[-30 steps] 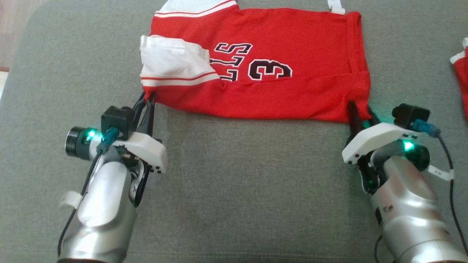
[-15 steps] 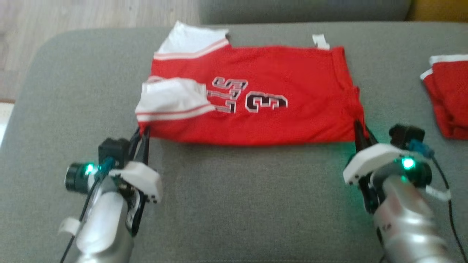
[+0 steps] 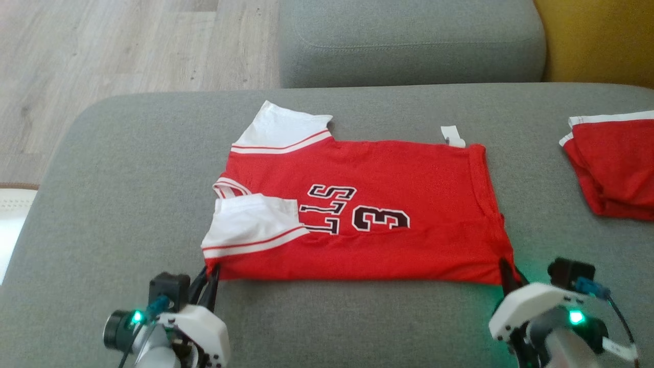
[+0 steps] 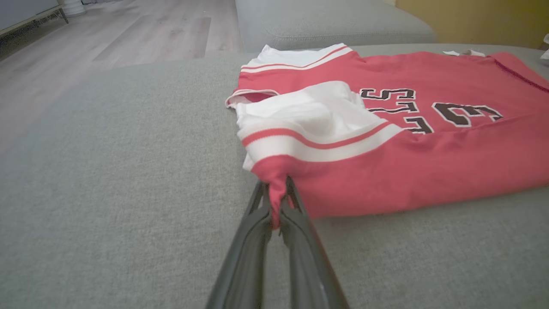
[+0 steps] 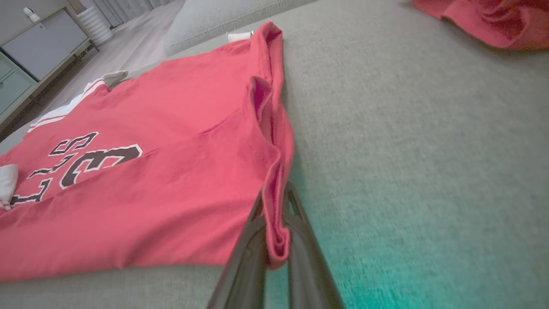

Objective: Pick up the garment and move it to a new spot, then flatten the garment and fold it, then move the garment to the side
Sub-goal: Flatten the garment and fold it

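Where the shirt (image 3: 357,214) lies flat on the grey seat (image 3: 327,322), near the robot and about at the centre, its 2 near corners are each pinched.

Left gripper (image 3: 208,273): closed on the near left corner, just below the white sleeve (image 3: 250,225) that is folded over the front.

Right gripper (image 3: 507,271): closed on the near right corner, at the hem.

Head view: black lettering and a 3 at the shirt's middle. A white tag (image 3: 452,137) sits at its far right corner. Another red garment (image 3: 610,163) lies well apart to the right. A back cushion (image 3: 409,41) and wood floor (image 3: 127,56) lie beyond.

Left wrist view: red cloth is bunched between the 2 closed fingers, and the sleeve puffs up slightly.

Right wrist view: the hem stands up as a narrow ridge running into the fingers. Green light falls on the seat beside them, and a grey cabinet (image 5: 38,43) stands beyond the floor.
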Motion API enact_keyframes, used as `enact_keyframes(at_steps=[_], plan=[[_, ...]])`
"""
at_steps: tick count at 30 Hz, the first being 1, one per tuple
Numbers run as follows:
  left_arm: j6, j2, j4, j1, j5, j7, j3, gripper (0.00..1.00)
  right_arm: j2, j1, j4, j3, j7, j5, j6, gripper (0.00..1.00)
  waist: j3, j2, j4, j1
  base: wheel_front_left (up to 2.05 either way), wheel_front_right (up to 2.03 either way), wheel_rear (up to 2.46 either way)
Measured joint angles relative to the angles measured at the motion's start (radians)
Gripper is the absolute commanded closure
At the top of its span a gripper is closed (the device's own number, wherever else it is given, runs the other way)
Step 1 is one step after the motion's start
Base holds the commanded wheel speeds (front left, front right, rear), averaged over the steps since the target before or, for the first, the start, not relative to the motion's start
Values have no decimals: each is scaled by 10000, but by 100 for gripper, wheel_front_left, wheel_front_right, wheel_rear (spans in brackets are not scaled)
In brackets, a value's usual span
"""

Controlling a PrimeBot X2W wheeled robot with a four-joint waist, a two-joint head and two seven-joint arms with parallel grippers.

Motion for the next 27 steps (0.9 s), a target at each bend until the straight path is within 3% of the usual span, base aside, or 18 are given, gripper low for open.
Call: enact_keyframes(at_steps=[3, 4, 5, 6, 7, 15, 19, 24, 27], plan=[[2, 2, 4, 120, -2, 12, -15, 100, 29, 384, -412, -107, 205, 125, 0, 100, -1, 0, -19, 0, 0, 0, 0], [2, -2, 6, 129, -8, 12, -36, 87, 46, 545, -608, -209, 299, 127, 0, 0, 10, 0, -34, 0, 0, 0, 0], [2, -15, 4, 125, -27, 12, -52, 29, 52, 683, -784, -341, 366, 123, 0, 0, 24, 0, -46, 0, 0, 0, 0], [10, -27, 6, 125, -69, 10, -65, 29, 52, 780, -920, -479, 477, 121, 0, 0, 44, 0, -60, 0, 0, 0, 0], [15, -33, 23, 123, -90, 10, -73, 0, 52, 877, -1097, -589, 525, 121, 0, 0, 71, 0, -78, 0, 0, 0, 0], [543, 4, -399, -206, -194, -48, 282, 0, 46, 1051, -3141, -784, 456, -359, 0, 0, 463, 0, -288, 0, 0, 0, 0], [523, 180, -1409, -909, -192, -61, 407, 0, 48, 951, -4280, -832, 418, -531, 0, 0, 811, 0, -415, 0, 0, 0, 0], [73, 483, -1645, -2290, -190, 40, 376, 0, 46, 143, -5321, -986, 614, -748, 0, 0, 1390, 0, -590, 0, 0, 0, 0], [-322, 832, -1292, -3514, -207, 961, 169, 0, 44, -477, -5718, -917, 878, -915, 0, 0, 1814, 0, -716, 0, 0, 0, 0]])
